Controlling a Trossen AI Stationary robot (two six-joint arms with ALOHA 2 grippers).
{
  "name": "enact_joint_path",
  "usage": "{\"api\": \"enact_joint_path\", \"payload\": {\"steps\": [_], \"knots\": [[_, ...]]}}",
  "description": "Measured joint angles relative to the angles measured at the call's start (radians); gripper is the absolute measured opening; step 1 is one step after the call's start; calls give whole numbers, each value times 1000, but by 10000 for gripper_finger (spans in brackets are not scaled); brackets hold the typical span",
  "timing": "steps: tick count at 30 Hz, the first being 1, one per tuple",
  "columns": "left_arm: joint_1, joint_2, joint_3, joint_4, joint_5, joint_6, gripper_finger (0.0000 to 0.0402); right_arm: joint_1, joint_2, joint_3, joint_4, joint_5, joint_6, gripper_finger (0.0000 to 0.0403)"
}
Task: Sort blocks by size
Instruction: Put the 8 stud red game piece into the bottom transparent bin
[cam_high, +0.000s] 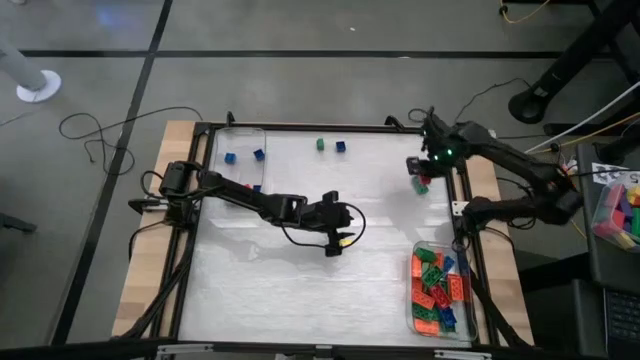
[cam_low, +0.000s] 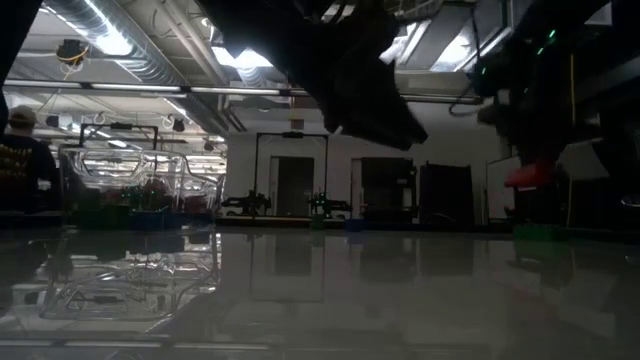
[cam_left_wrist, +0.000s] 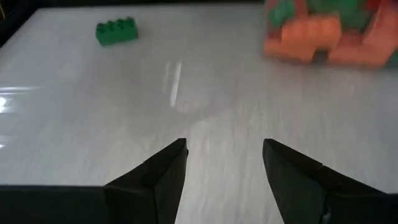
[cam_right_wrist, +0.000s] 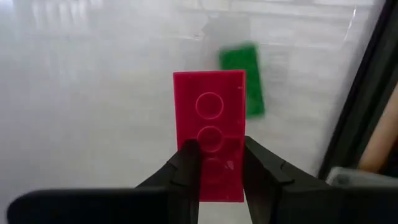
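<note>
My right gripper (cam_right_wrist: 214, 155) is shut on a long red brick (cam_right_wrist: 209, 118) near the table's far right edge. It also shows in the high view (cam_high: 418, 170) and the low view (cam_low: 530, 176). A long green brick (cam_right_wrist: 247, 79) lies flat on the table just beneath it (cam_high: 423, 186). My left gripper (cam_left_wrist: 224, 155) is open and empty above the table's middle (cam_high: 343, 232). Two tiny blocks, green (cam_high: 320, 144) and blue (cam_high: 340, 146), sit at the far edge. My right gripper pinches the red brick's two long sides (cam_right_wrist: 208, 163) between its two fingers, near one end. The fingers come from above and lie along the brick. The brick's hollow underside faces the wrist camera. The brick sticks out past the fingertips, clear of the table.
A clear tray (cam_high: 240, 150) at the far left holds a few tiny blue blocks. A clear tray (cam_high: 440, 290) at the near right holds several long red, orange, green and blue bricks, and also shows in the left wrist view (cam_left_wrist: 323, 31). A black frame (cam_high: 462, 200) rims the table.
</note>
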Motion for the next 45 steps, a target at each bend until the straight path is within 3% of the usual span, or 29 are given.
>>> {"api": "enact_joint_path", "payload": {"steps": [8,13,18,26,34,39,45], "knots": [[-24,70,0,316,-1,-124,198,436,-260,0,-76,0,212,90],[-50,131,0,494,1,-129,198,777,-365,0,-74,83,445,90],[-61,157,1,574,0,-103,198,1122,-378,0,-23,195,673,91],[-60,158,1,563,-1,-103,198,1562,-276,0,172,255,763,92],[-60,158,1,561,-1,-100,198,1765,-122,0,187,209,765,97],[-60,158,1,561,-1,-99,198,1777,-47,0,193,70,767,128],[-61,158,1,566,-1,-122,198,1777,5,0,193,73,766,194]]}}
